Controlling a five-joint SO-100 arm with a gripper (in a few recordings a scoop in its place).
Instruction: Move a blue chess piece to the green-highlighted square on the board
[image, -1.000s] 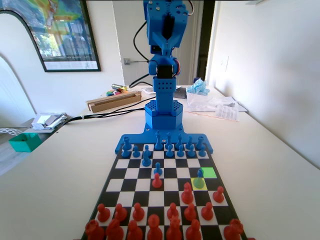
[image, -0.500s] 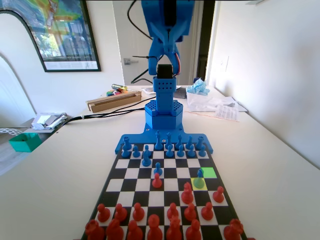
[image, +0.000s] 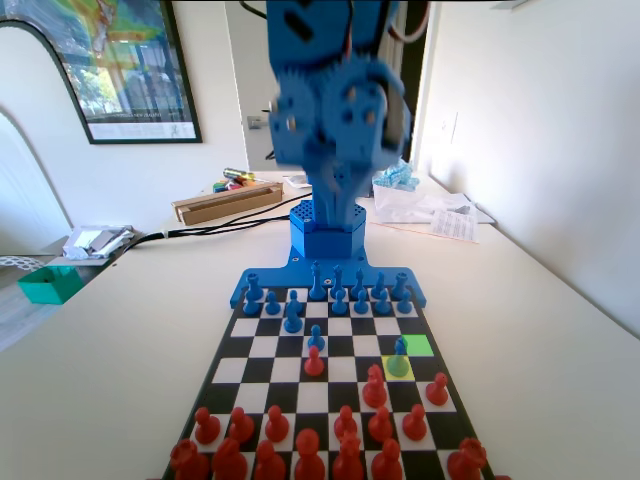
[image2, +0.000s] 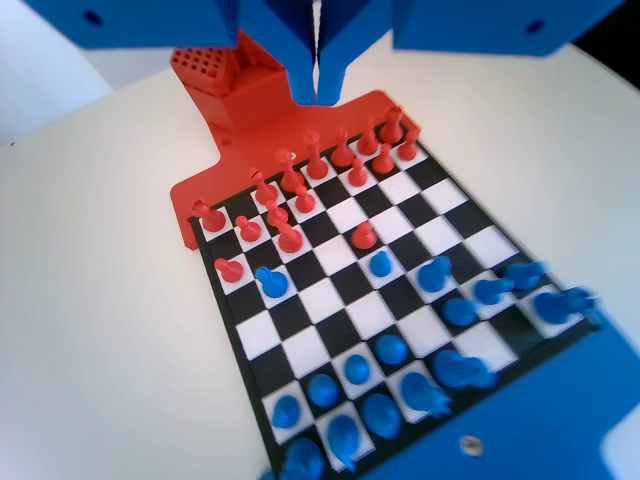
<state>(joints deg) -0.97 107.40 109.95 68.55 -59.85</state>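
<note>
1. Gripper (image2: 316, 85) hangs high above the board (image2: 300, 350) in wrist view, jaws pressed together w/ just a thin slit, nothing held.
2. Blue chess piece (image: 399, 360), greenish lower half, stands on yellow square in fixed view, just in front of the green-highlighted square (image: 418, 345) & touching its near edge visually.
3. Green-highlighted square lies near board's right edge in fixed view, no piece on it.
4. Wrist view: blue chess piece (image2: 271, 281) sits near board's left edge, beside a red pawn (image2: 230, 269).
5. Blue arm (image: 338, 110) looms blurred over board's far end in fixed view.
6. Blue pawn (image: 316, 339) & red pawn (image: 314, 361) stand head-to-head mid-board, left of the green-highlighted square.
</note>
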